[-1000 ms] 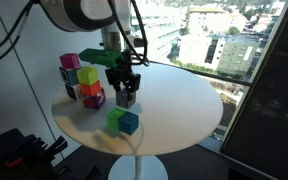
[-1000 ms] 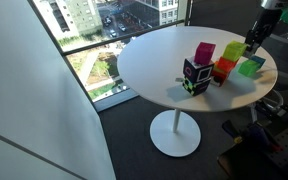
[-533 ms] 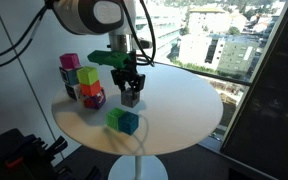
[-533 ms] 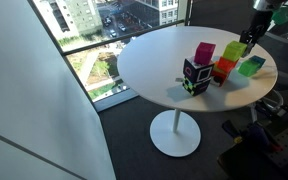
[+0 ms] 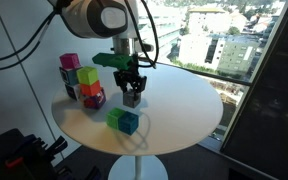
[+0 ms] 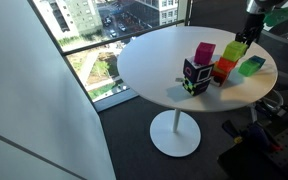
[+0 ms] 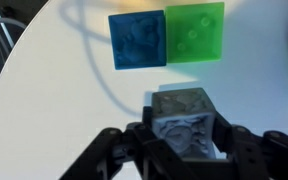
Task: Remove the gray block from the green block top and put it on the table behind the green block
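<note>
Gripper (image 5: pixel 132 96) has drifted slightly right since a second ago, jaws clamped on the gray block (image 5: pixel 132 99). It sits beyond the green block (image 5: pixel 114 118) and teal cube (image 5: pixel 130 124); contact with the table (image 5: pixel 189 110) unclear.

In an exterior view: gripper (image 6: pixel 240 46) is behind the green block (image 6: pixel 251 66); gray block can't be made out there.

Wrist view: gray block (image 7: pixel 184 112) is pinched between the fingers (image 7: pixel 112 150), well apart from the touching teal cube (image 7: pixel 136 40) and green block (image 7: pixel 195 32).

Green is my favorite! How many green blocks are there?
2. A lime block sits beside the teal block; a green block is in the pile. The pile may hide more.
</note>
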You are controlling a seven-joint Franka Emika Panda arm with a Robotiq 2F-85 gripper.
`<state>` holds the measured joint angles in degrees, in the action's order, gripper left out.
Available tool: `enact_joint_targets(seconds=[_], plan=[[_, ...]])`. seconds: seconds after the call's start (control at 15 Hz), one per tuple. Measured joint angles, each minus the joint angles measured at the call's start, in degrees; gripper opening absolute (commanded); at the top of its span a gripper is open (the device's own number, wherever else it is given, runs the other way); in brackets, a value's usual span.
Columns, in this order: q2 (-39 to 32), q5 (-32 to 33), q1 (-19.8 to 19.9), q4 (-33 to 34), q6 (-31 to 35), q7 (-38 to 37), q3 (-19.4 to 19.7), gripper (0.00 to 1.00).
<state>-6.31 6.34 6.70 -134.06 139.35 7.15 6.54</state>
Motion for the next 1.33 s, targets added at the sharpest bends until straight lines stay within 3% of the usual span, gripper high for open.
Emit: enact_joint_targets(seconds=[1.33], plan=[[-1.53,-0.05,-0.54,0.63,-3.17,-2.39,-0.67,0.31]])
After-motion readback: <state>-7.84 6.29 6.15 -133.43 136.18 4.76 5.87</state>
